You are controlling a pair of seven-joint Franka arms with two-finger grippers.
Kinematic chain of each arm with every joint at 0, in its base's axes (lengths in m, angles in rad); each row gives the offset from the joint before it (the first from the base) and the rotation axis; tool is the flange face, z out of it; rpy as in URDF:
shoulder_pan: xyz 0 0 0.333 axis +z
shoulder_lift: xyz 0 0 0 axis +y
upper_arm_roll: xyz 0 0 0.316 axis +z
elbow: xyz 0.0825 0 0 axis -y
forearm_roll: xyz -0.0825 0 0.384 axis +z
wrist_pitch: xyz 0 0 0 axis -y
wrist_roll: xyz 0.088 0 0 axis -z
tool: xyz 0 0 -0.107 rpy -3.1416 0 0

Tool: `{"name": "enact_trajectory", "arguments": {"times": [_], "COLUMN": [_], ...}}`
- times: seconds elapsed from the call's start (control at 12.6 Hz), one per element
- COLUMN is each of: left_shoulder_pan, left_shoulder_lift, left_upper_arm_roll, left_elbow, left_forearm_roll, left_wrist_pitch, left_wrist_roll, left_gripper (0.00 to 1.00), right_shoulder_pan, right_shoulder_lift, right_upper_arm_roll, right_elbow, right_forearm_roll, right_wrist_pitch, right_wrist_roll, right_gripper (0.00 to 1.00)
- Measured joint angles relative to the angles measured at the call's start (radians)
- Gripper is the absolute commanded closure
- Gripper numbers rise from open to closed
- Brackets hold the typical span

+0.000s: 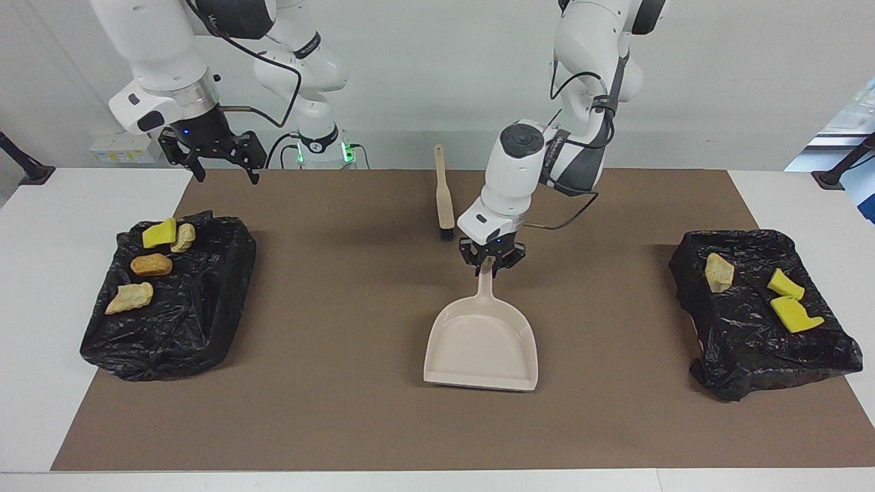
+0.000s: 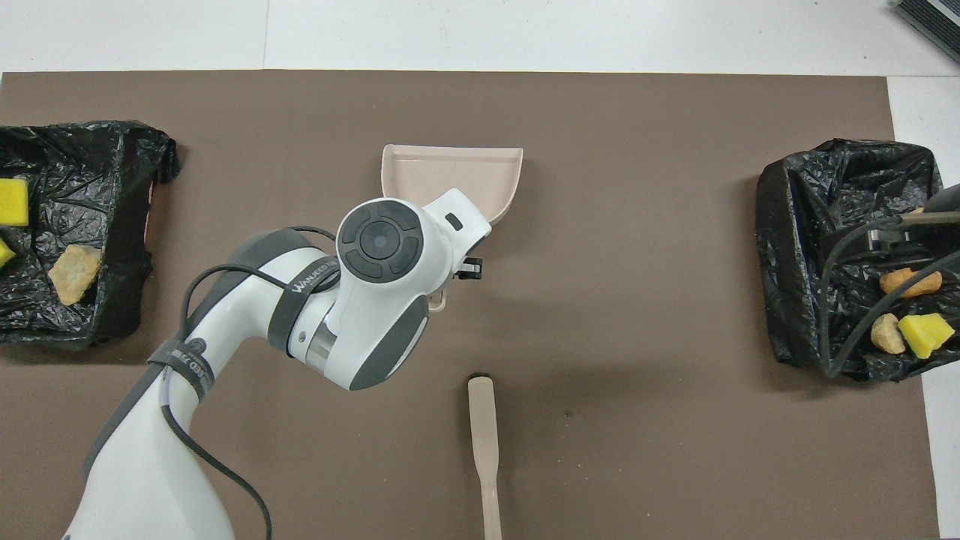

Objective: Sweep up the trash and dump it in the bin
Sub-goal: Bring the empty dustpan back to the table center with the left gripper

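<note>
My left gripper [image 1: 491, 264] is shut on the handle of the beige dustpan [image 1: 482, 342], which sits in the middle of the brown mat, its mouth turned away from the robots. In the overhead view the arm covers the gripper and part of the dustpan [image 2: 450, 172]. The trash lies in two black-lined bins: several bits, among them a yellow scrap [image 1: 158, 233] and an orange lump [image 1: 151, 264], at the right arm's end; a tan lump [image 1: 719, 272] and two yellow scraps [image 1: 795, 314] at the left arm's end. My right gripper [image 1: 227, 174] is open and empty, waiting high up near the bin at its own end.
The beige brush [image 1: 444, 198] lies on the mat nearer to the robots than the dustpan, bristles toward it; it also shows in the overhead view [image 2: 484, 442]. One bin [image 1: 171, 328] stands at the right arm's end, the other bin [image 1: 752, 355] at the left arm's end.
</note>
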Motion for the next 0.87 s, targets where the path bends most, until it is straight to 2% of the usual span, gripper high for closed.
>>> {"name": "enact_trajectory", "arguments": {"times": [0.16, 0.4, 0.63, 0.71, 0.79, 0.87], "left_shoulder_pan": [-0.03, -0.038, -0.05, -0.058, -0.067, -0.073], "left_shoulder_lift": [0.0, 0.003, 0.055, 0.075, 0.088, 0.094], "left_upper_arm_roll": [0.0, 0.002, 0.002, 0.002, 0.002, 0.002], "left_elbow": [0.001, 0.009, 0.048, 0.064, 0.074, 0.079], "left_forearm_roll": [0.0, 0.0, 0.016, 0.017, 0.017, 0.017], "left_wrist_pitch": [0.0, 0.001, 0.001, 0.001, 0.0, -0.004], "left_wrist_roll": [-0.074, -0.087, -0.087, -0.087, -0.088, -0.09], "left_gripper": [1.0, 1.0, 1.0, 0.94, 0.68, 0.57], "right_shoulder_pan": [0.0, 0.0, 0.0, 0.0, 0.0, 0.0], "right_shoulder_lift": [0.0, 0.0, 0.0, 0.0, 0.0, 0.0], "right_upper_arm_roll": [0.0, 0.0, 0.0, 0.0, 0.0, 0.0], "right_elbow": [0.0, 0.0, 0.0, 0.0, 0.0, 0.0], "right_forearm_roll": [0.0, 0.0, 0.0, 0.0, 0.0, 0.0], "right_wrist_pitch": [0.0, 0.0, 0.0, 0.0, 0.0, 0.0], "right_wrist_roll": [0.0, 0.0, 0.0, 0.0, 0.0, 0.0], "right_gripper": [0.0, 0.0, 0.0, 0.0, 0.0, 0.0]}}
